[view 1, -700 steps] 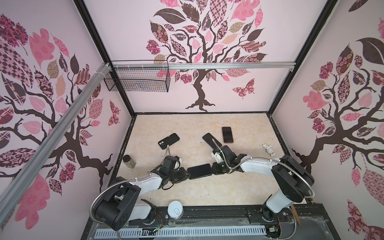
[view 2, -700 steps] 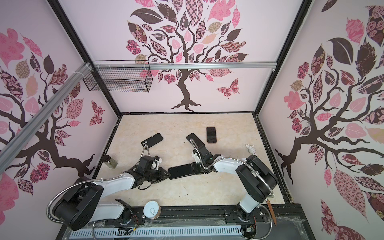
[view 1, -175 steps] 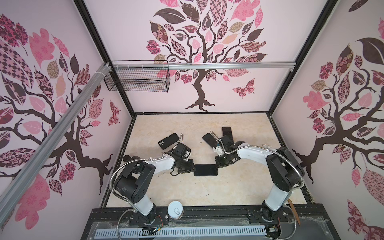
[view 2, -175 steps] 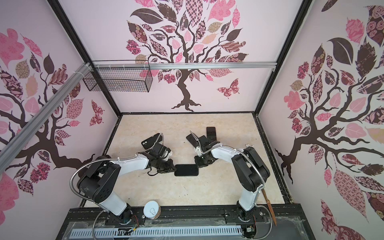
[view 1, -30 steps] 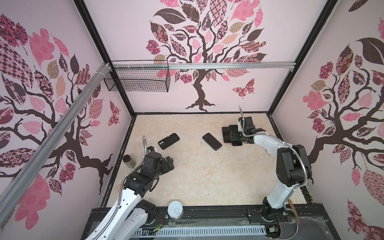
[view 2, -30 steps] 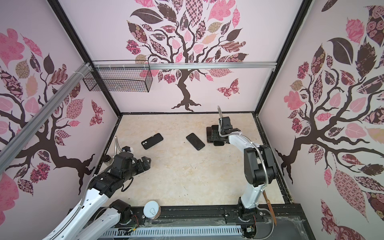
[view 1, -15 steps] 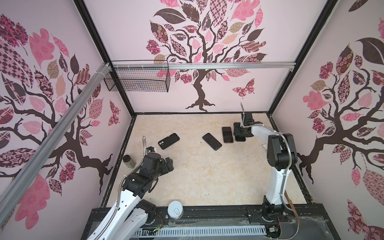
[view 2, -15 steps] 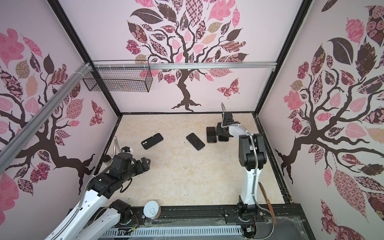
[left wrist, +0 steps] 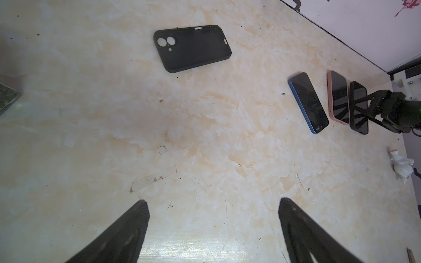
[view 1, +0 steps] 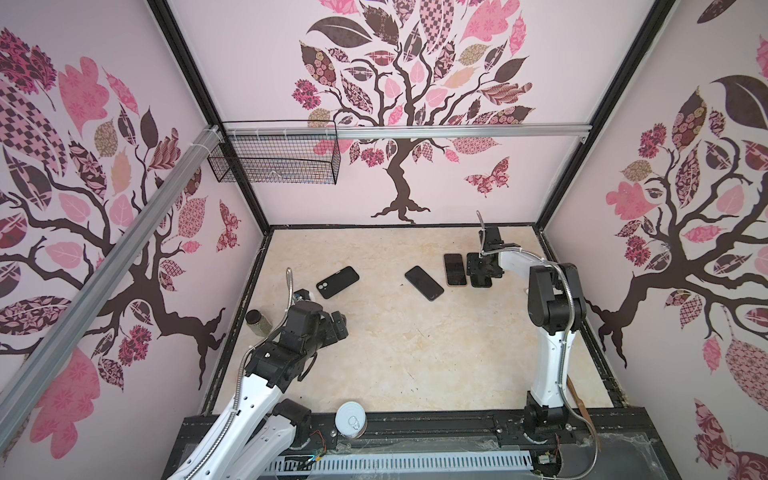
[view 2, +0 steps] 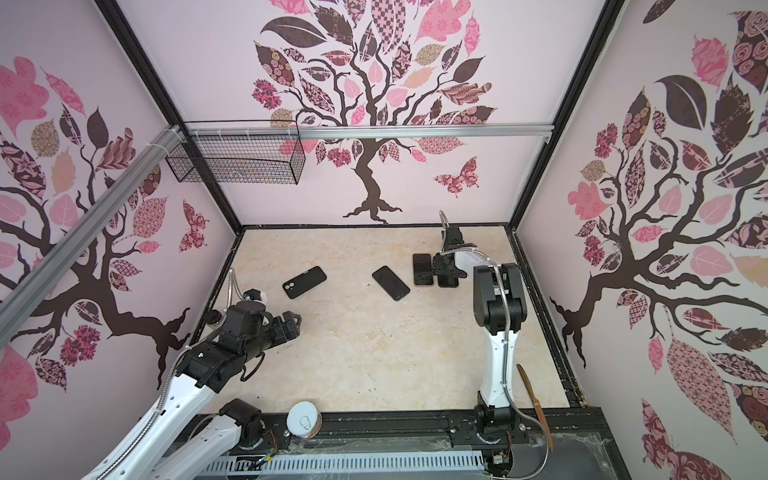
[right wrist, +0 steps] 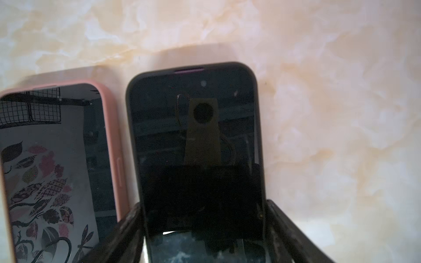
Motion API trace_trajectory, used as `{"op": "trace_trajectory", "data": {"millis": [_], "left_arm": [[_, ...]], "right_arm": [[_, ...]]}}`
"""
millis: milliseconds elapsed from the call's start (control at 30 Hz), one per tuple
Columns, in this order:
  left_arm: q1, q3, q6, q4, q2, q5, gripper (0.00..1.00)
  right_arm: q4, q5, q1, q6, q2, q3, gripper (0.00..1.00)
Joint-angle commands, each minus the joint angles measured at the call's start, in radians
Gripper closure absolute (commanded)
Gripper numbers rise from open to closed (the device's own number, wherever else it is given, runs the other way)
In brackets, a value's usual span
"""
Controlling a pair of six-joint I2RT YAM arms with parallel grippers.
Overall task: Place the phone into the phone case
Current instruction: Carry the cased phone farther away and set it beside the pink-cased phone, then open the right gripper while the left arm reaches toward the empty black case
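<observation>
An empty black phone case (view 1: 337,282) (left wrist: 192,47) lies at the left of the table. A blue phone (view 1: 424,283) (left wrist: 308,103) lies screen up near the middle. At the back right a pink-cased phone (view 1: 454,269) (right wrist: 57,170) lies beside a black-cased phone (view 1: 480,279) (right wrist: 196,113). My right gripper (right wrist: 202,205) (view 2: 446,270) is shut on the black-cased phone, one finger on each long side, and the phone lies flat on the table. My left gripper (left wrist: 213,201) (view 1: 338,326) hovers open and empty at the front left, short of the black case.
A small jar (view 1: 257,322) stands by the left wall. A tin can (view 1: 351,419) sits on the front rail. A small white object (left wrist: 402,166) lies near the right wall. A wire basket (view 1: 274,160) hangs at the back left.
My right gripper moved a little to the right with the black-cased phone, uncovering the pink-cased phone beside it, and the right arm folded more upright. The left arm has not moved.
</observation>
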Motion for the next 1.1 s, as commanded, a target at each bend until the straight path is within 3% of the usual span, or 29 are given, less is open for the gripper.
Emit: {"op": "trace_trajectory", "data": {"millis": [0, 167, 267, 333, 567, 733, 933, 1067], "left_arm": [[0.005, 0.046, 0.021, 0.002, 0.016, -0.016, 0.08], [0.004, 0.038, 0.009, 0.008, 0.031, -0.016, 0.08], [0.004, 0.036, 0.009, 0.015, 0.039, -0.021, 0.07], [0.005, 0.038, 0.008, 0.020, 0.056, -0.026, 0.07], [0.007, 0.080, -0.020, 0.040, 0.184, -0.078, 0.07], [0.024, 0.147, -0.021, 0.066, 0.309, -0.146, 0.09], [0.117, 0.223, -0.019, 0.101, 0.500, -0.158, 0.11], [0.208, 0.267, 0.009, 0.144, 0.615, -0.125, 0.13]], "right_arm": [[-0.011, 0.011, -0.007, 0.002, 0.033, 0.044, 0.43], [-0.013, 0.019, -0.007, -0.008, 0.028, 0.039, 0.26], [-0.009, 0.016, -0.006, -0.013, 0.006, 0.026, 0.06], [0.000, 0.015, -0.006, -0.015, -0.015, 0.008, 0.00], [0.031, -0.017, -0.007, -0.011, -0.142, -0.086, 0.00], [0.102, -0.081, 0.000, 0.025, -0.348, -0.280, 0.00], [0.155, -0.163, 0.039, 0.064, -0.607, -0.512, 0.00], [0.153, -0.167, 0.127, 0.071, -0.731, -0.604, 0.01]]}}
